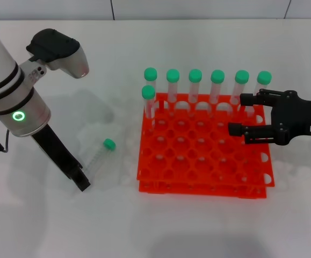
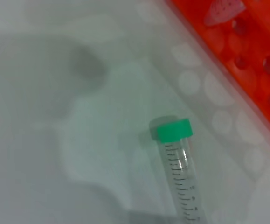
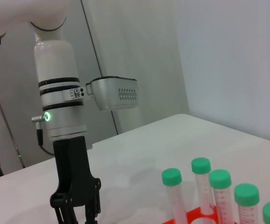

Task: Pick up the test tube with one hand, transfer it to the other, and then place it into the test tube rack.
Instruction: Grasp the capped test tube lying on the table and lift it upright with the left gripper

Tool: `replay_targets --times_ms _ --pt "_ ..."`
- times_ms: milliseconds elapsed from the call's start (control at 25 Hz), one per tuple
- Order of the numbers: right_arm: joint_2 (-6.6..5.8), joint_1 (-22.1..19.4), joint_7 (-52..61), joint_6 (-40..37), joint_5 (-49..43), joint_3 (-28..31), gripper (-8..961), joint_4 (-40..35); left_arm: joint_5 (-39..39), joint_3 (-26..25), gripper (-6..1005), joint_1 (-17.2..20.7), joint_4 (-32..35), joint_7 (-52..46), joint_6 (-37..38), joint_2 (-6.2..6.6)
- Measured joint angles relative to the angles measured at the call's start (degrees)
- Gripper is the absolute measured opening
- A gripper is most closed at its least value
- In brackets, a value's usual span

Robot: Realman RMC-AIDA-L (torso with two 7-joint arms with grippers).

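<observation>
The left hand point(image 1: 81, 181) stood low on the white bench point(image 1: 48, 226), its jaws apart, though how far and whether they were moving was impossible to judge, and nothing held, just left of the lying test tube point(image 1: 100, 154), so the pickup looked pending, while farther right the right hand point(image 1: 241, 114) hovered open and empty over the test tube rack point(image 1: 198, 161).

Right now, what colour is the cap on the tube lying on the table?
Green; the tube cap shows best in the left wrist view.
</observation>
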Motion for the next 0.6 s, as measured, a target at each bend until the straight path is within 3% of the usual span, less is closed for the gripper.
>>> replay_targets --times_ms 360,480,600 --pt "0.00 -0.09 -0.76 0.00 0.70 0.09 791 0.02 0.16 0.07 454 -0.45 -0.08 -0.19 -0.12 -0.08" --pt "0.00 -0.10 -0.78 0.00 0.72 0.10 790 0.04 0.18 0.18 317 -0.46 -0.08 -0.20 -0.22 -0.09" --pt "0.00 -0.10 -0.79 0.00 0.74 0.16 788 0.06 0.25 0.24 288 -0.46 -0.09 -0.26 -0.53 -0.09"
